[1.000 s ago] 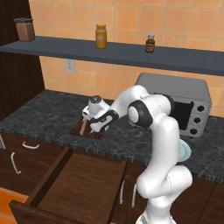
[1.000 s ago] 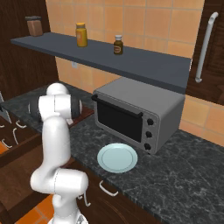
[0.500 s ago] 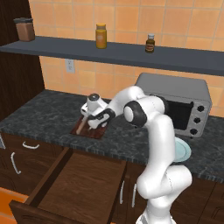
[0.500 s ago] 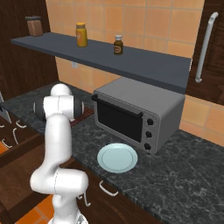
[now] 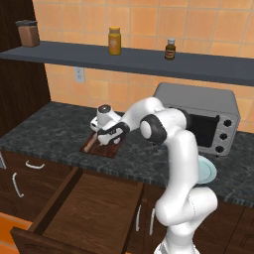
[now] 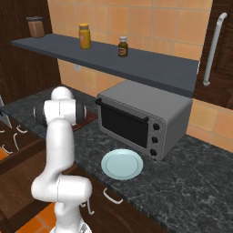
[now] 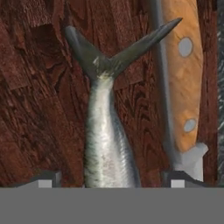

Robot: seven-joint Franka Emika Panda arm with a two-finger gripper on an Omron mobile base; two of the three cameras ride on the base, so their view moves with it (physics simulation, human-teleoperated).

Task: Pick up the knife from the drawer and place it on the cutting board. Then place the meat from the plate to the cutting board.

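the fish (image 7: 107,144) lay on the board (image 7: 39,109), running up the middle of the hand view from the bottom edge, its forked tail in the upper centre. it looked slim, light and slick, probably a little soft, so a hold across the thicker body rather than the thin tail would have suited it, with gentle pressure. the knife (image 7: 183,83) lay just beside it at the right of that view, tan handle up, one tail fluke overlapping the handle. the knife looked stiff and light, best taken by the handle.

the tool (image 7: 109,181) sat low over the fish, a dark fingertip (image 7: 43,180) on either side of the body with a gap at each side, so it appeared open and holding nothing; whether the pads touched the fish i could not tell.

in the left base view the arm reached toward the centre left of the frame, wrist bent down over the board (image 5: 106,149) on the bench (image 5: 49,124). the drawer (image 5: 94,213) stood open at the lower left. the plate (image 6: 121,164) sat bare in the lower centre of the right base view.
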